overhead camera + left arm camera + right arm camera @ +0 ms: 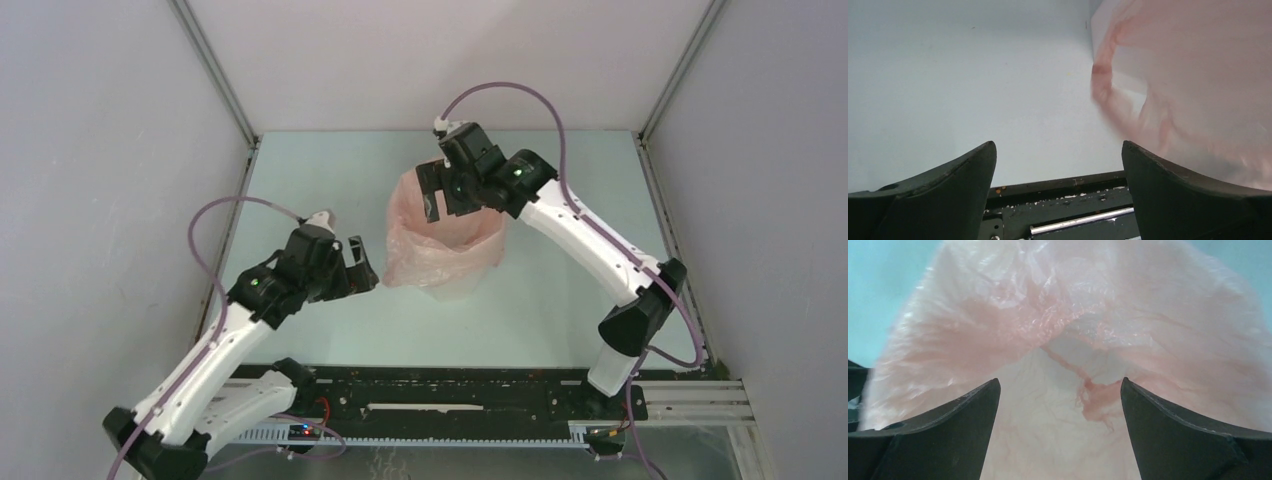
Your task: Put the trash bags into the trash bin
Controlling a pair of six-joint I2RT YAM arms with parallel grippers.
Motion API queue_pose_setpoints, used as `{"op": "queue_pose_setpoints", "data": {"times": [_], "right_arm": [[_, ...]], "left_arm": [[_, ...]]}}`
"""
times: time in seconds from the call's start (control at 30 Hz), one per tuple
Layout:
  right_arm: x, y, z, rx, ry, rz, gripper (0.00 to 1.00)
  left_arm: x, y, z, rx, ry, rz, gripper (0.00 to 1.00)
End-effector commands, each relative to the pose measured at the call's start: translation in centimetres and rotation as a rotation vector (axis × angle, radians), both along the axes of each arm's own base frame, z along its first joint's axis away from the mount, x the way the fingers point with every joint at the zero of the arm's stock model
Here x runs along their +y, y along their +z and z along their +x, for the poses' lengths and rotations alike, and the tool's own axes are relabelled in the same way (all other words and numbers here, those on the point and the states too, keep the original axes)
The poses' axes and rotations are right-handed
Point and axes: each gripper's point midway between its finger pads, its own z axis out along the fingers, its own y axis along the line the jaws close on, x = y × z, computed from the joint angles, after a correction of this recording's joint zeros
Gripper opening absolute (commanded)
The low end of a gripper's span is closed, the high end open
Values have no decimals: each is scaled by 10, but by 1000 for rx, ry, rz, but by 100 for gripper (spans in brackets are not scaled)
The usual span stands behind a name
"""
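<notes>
Top external view is showing the trash bag (445,240) standing at the middle of the bench (560,300). It is draping over the trash bin (455,292), whose white wall is appearing only near the base. The film is looking thin, wrinkled and very light. It is likely to be collapsing and sliding under contact rather than holding any shape. Pinching a gathered fold at the mouth edge is looking more secure than pressing on a flat panel. The bin itself may be shifting if pulled sideways.

The right end effector (440,195) is hovering over the far rim of the bag. Its fingers are spread wide and gripping nothing, and the right wrist view is looking down into the open pink mouth. The left end effector (365,268) is waiting just beside the bag's left side, also wide and empty.
</notes>
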Motion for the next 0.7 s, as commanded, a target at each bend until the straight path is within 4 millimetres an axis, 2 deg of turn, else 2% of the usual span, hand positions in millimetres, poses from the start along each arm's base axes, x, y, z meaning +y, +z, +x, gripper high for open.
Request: {"op": "queue_pose_setpoints", "data": {"times": [0.0, 0.07, 0.17, 0.3, 0.4, 0.47, 0.53, 0.67], "right_arm": [[-17, 73, -22, -66, 1, 94, 100], [-30, 108, -29, -127, -20, 134, 100], [-60, 161, -46, -221, -78, 192, 100], [-107, 211, -78, -339, -106, 253, 100], [-146, 250, -112, -460, -114, 353, 100], [-171, 269, -130, -527, -151, 422, 100], [-197, 284, -145, -579, -208, 483, 100], [-236, 293, -165, -624, -315, 550, 100]], "left_arm": [[32, 56, -12, -142, 124, -16, 100], [42, 89, -16, -229, 155, -47, 100], [59, 159, -19, -407, 201, -105, 100], [78, 261, -25, -663, 232, -171, 100], [92, 321, -34, -816, 254, -200, 100], [104, 353, -42, -902, 278, -208, 100], [114, 371, -46, -955, 305, -197, 100], [126, 389, -50, -1026, 343, -185, 100]]}}
